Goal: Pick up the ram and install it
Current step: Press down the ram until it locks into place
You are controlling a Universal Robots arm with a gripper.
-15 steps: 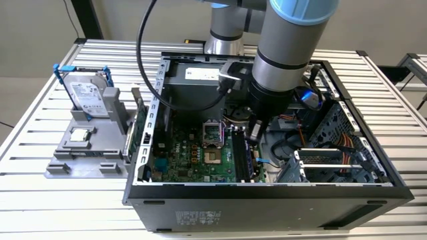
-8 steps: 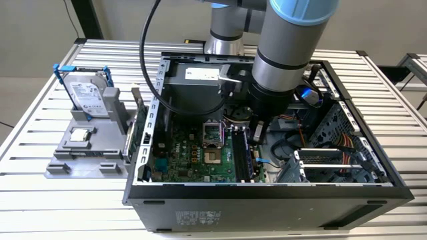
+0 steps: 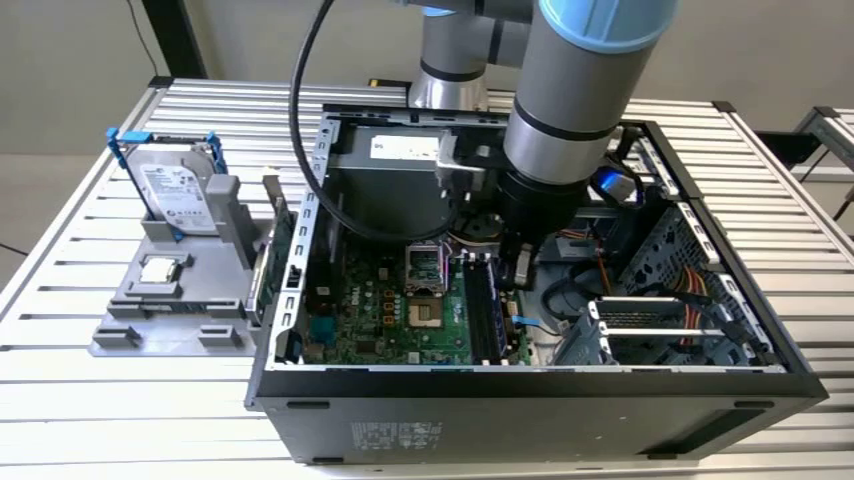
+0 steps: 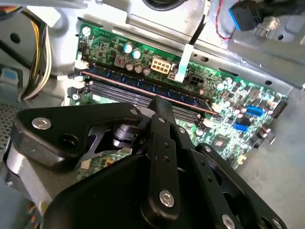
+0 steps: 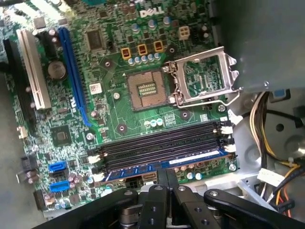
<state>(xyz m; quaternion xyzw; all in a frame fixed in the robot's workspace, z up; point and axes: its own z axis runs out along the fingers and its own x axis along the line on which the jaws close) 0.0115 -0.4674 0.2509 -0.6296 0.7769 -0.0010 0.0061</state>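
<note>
In the exterior view I am seeing the pincer (image 3: 518,268) hanging inside the open computer case (image 3: 534,385), right over the motherboard (image 3: 400,320). In both wrist views I am watching the ram (image 5: 162,164) (image 4: 147,88) sitting in the motherboard's outermost slot, with the pincer's fingers (image 5: 164,183) clenched together and pressing on its upper edge.

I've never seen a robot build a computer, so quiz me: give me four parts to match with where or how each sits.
1. silver hard drive in a blue frame
2. small square silver processor chip
3. slim long ram stick
4. hinged metal socket lid

A. swung open
B. lying flat on the grey holder
C. standing upright on the grey holder
D. at the black memory slots, beside the hand

Pairs: 1-C, 2-B, 3-D, 4-A
</note>
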